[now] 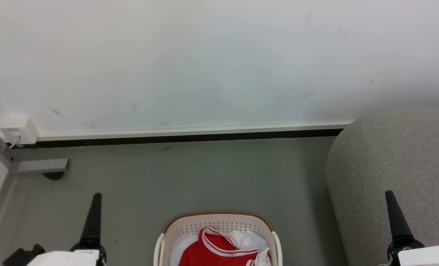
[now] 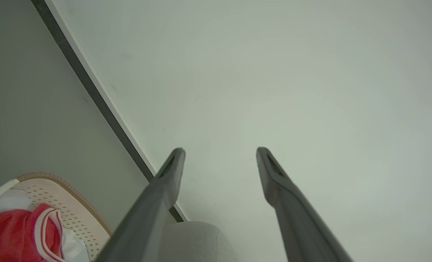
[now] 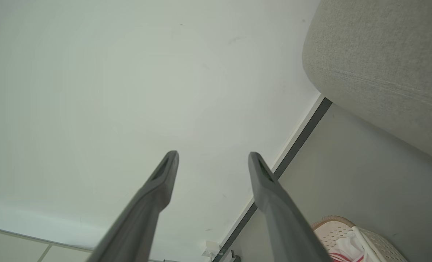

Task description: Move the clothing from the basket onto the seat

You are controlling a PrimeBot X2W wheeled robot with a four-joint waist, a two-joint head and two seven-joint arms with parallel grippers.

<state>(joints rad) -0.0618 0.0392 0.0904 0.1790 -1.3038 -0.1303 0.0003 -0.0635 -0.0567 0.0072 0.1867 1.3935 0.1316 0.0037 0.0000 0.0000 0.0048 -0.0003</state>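
Nothing is moved yet: bright red garments with white striped trim (image 1: 212, 253) lie in the cream perforated plastic basket (image 1: 219, 223), near the grey woven seat (image 1: 408, 155). Left claw (image 2: 219, 153) and right claw (image 3: 212, 156) gape wide, empty.

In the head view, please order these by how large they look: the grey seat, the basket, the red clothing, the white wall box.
Largest to smallest:
seat, cut off by the frame
basket, cut off at the bottom
clothing, inside the basket
wall box, smallest
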